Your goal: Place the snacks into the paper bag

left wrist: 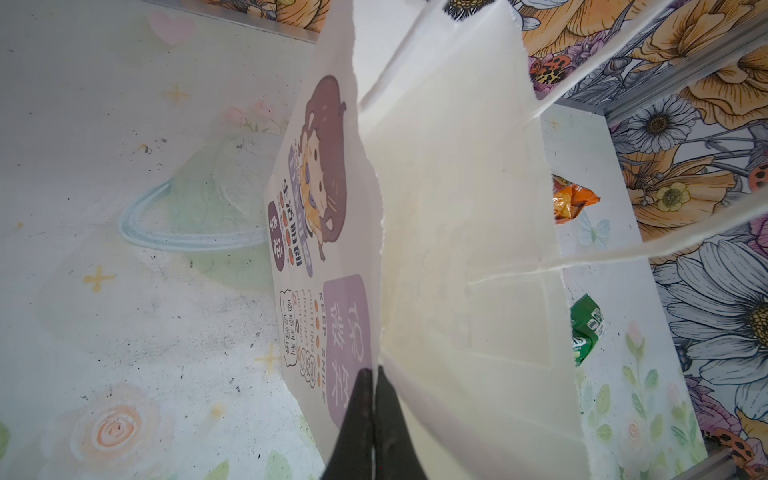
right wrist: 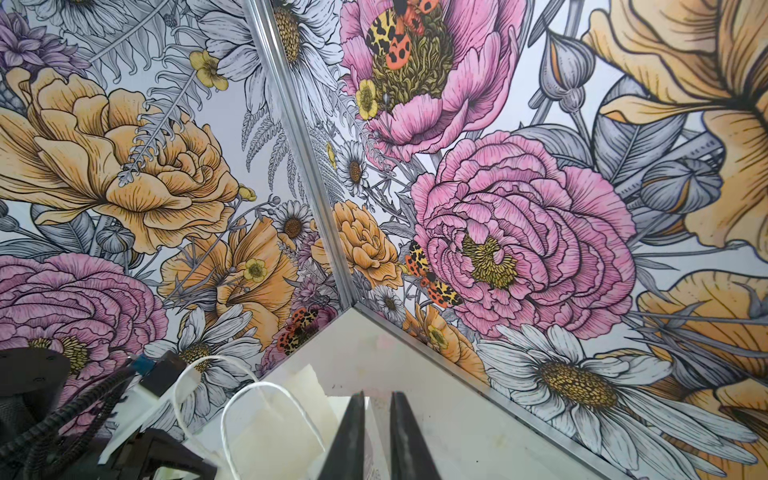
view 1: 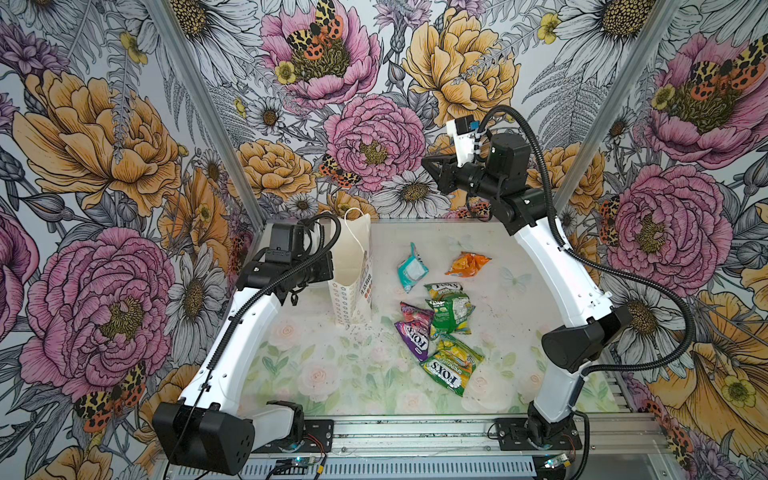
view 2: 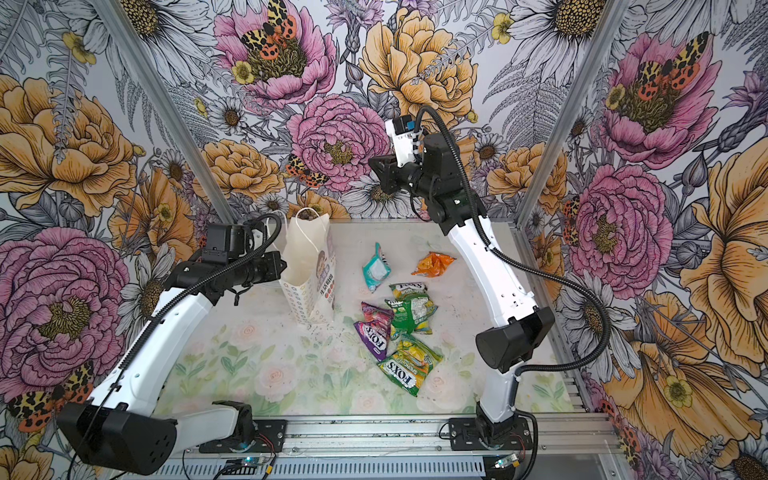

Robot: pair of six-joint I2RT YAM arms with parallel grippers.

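I count one paper bag (view 1: 352, 266) and six snacks (view 2: 409, 318), all six lying outside the bag on the surface (view 1: 332, 374): three green-yellow packets (view 1: 453, 370), one purple packet (view 1: 409, 332), one teal-white packet (view 1: 411, 270) and one orange packet (view 1: 467, 264). The bag stands upright toward the back left of the surface, mouth open and cord handles up. My left jaws (left wrist: 373, 372) are pinched tight on the top edge of one of its printed walls, the one with the cartoon figure (in both top views the bag hides the tips, so only my left wrist view shows the grip). The snacks lie on the far side of the bag from those jaws, between my two arms. The teal-white and orange packets are farthest back and apart from each other. Two green-yellow packets overlap in the middle, with the purple one touching them on the bag's side. The third green-yellow packet lies nearest the front, just beside the purple one. My right jaws (view 1: 424, 161) hang high over the back of the surface, well apart from every packet and aimed toward the back corner above the bag. They are drawn in to a thin slit with nothing between them.
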